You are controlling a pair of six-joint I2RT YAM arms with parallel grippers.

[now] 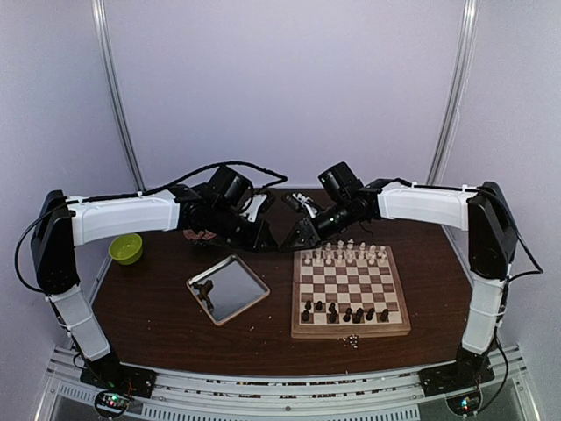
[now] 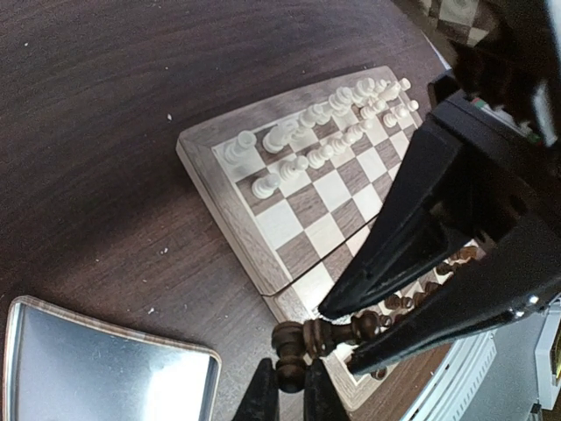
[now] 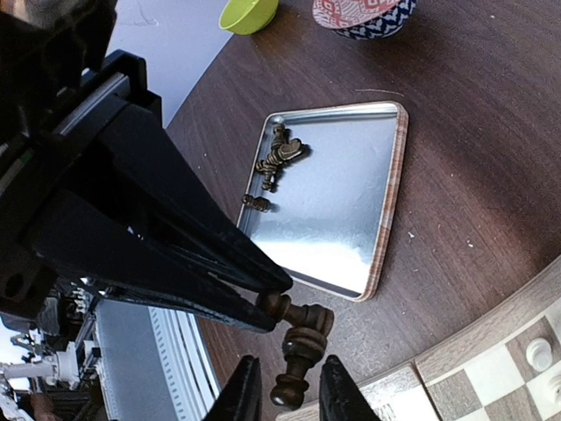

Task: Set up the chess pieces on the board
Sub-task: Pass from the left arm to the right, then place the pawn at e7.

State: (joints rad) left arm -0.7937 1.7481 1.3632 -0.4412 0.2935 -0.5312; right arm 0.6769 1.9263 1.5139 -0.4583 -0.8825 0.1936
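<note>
Two dark chess pieces cling base to base in an L, in the air between the tray and the board (image 1: 351,331). My left gripper (image 2: 292,390) is shut on the head of one dark piece (image 2: 290,368). My right gripper (image 3: 292,390) stands narrowly open around the head of the other dark piece (image 3: 295,373), with thin gaps on both sides. In the top view the left gripper (image 1: 273,237) and right gripper (image 1: 298,237) meet tip to tip. Cream pieces (image 1: 346,254) fill the board's far rows, and dark pieces (image 1: 346,311) stand along the near rows.
A silver tray (image 1: 237,289) left of the board holds several loose dark pieces (image 3: 279,158). A green bowl (image 1: 125,248) sits at the far left and a patterned bowl (image 3: 364,13) behind the tray. Small crumbs (image 1: 352,340) lie in front of the board.
</note>
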